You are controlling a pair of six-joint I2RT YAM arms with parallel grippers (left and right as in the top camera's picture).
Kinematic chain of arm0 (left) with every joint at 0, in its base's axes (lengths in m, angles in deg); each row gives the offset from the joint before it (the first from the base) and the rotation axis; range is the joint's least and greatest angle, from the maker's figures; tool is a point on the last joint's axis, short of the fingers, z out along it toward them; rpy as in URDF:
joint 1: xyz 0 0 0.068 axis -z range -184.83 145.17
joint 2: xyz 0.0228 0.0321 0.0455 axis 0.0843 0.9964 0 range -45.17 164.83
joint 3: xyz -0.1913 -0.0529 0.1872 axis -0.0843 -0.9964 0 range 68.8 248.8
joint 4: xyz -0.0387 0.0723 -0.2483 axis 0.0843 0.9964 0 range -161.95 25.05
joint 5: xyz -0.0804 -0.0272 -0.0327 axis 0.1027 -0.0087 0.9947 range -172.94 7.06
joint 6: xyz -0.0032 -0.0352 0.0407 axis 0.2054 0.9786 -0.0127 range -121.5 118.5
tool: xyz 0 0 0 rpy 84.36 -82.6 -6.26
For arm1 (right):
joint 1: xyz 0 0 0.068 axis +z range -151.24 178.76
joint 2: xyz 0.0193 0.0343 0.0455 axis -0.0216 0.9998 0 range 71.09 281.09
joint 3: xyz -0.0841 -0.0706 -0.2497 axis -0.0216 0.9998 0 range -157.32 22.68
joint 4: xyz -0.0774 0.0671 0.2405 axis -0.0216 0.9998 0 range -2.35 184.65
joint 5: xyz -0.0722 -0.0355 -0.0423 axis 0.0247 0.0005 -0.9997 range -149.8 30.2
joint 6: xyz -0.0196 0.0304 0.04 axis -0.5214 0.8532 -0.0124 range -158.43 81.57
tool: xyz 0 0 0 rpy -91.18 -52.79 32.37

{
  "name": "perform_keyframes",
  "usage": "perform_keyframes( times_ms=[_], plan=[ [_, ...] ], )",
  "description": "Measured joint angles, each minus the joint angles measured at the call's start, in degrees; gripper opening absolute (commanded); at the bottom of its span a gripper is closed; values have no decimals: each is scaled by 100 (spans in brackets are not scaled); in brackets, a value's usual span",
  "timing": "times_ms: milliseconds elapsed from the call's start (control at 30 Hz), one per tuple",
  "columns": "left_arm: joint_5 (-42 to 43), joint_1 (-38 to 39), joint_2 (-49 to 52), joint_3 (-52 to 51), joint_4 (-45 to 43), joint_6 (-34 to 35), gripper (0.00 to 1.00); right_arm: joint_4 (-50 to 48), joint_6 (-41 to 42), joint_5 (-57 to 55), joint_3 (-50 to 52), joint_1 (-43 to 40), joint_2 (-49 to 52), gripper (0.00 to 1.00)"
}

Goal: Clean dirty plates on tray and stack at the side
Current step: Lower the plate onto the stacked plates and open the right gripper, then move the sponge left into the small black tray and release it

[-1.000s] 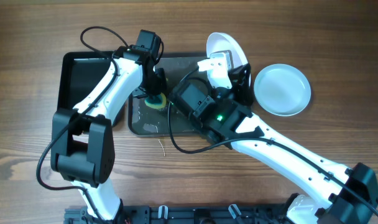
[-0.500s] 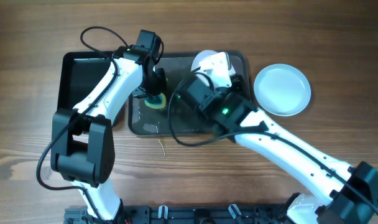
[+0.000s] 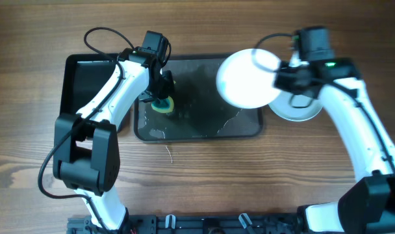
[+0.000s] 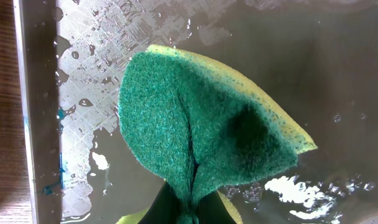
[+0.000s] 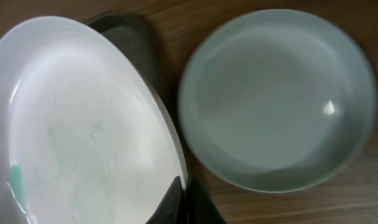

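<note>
My right gripper (image 3: 280,78) (image 5: 186,198) is shut on the rim of a white plate (image 3: 244,78) (image 5: 83,118) with faint teal smears. It holds the plate tilted in the air over the right end of the wet dark-grey tray (image 3: 197,127). A pale blue plate (image 3: 300,112) (image 5: 276,93) lies on the table to the right of the tray, partly hidden in the overhead view. My left gripper (image 3: 160,96) (image 4: 188,208) is shut on a green-and-yellow sponge (image 3: 163,106) (image 4: 201,124) and holds it over the tray's left part (image 4: 338,74). A third plate is not in view.
A smaller, deeper black tray (image 3: 80,71) stands left of the grey tray, under my left arm. Water and foam lie in patches on the grey tray. Bare wooden table lies in front and to the far right.
My right arm has swung right with the white plate, from over the tray's middle to its right end beside the pale blue plate. The left arm and sponge have not moved.
</note>
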State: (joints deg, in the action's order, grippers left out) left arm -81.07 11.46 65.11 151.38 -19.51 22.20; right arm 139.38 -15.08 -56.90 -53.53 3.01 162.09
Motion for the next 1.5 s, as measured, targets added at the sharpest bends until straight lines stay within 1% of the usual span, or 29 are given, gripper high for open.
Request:
perform_keyframes(
  times_ms=[167, 267, 367, 667, 733, 900, 1000, 1033, 1167, 1333, 1400, 1500],
  plan=[
    [2, 0, 0, 0, -50, 0, 4, 225, 2, 116, 0, -1300, 0, 4],
    [15, 0, 0, 0, -59, 0, 4, 273, 2, -98, 0, -1606, 35, 4],
    [15, 0, 0, 0, -59, 0, 4, 275, 2, -280, 0, -1703, 212, 4],
    [15, 0, 0, 0, -59, 0, 4, 299, 131, -715, 0, -1705, 1178, 4],
    [15, 0, 0, 0, -59, 0, 4, 310, 131, -750, 0, -1705, 1327, 12],
    [17, 0, 0, 0, -59, 0, 4, 350, 63, -658, -2, -1705, 1443, 40],
    [17, -7, 0, 2, -46, -11, 4, 494, -52, -374, -33, -1705, 1443, 54],
    [17, -11, 0, 11, -9, -26, 4, 535, -96, -278, -63, -1705, 1432, 56],
    [20, -140, -48, 153, 363, -232, 4, 721, -321, 184, -341, -1700, 1202, 57],
    [-15, -570, -407, 426, 852, -892, 4, 754, -579, 658, -636, -1541, 575, 58],
    [-162, -785, -599, 466, 973, -1141, 4, 743, -647, 776, -684, -1375, 385, 58],
    [-481, -1141, -765, 494, 1016, -1399, 4, 734, -704, 883, -699, -1049, 315, 62]
  ],
)
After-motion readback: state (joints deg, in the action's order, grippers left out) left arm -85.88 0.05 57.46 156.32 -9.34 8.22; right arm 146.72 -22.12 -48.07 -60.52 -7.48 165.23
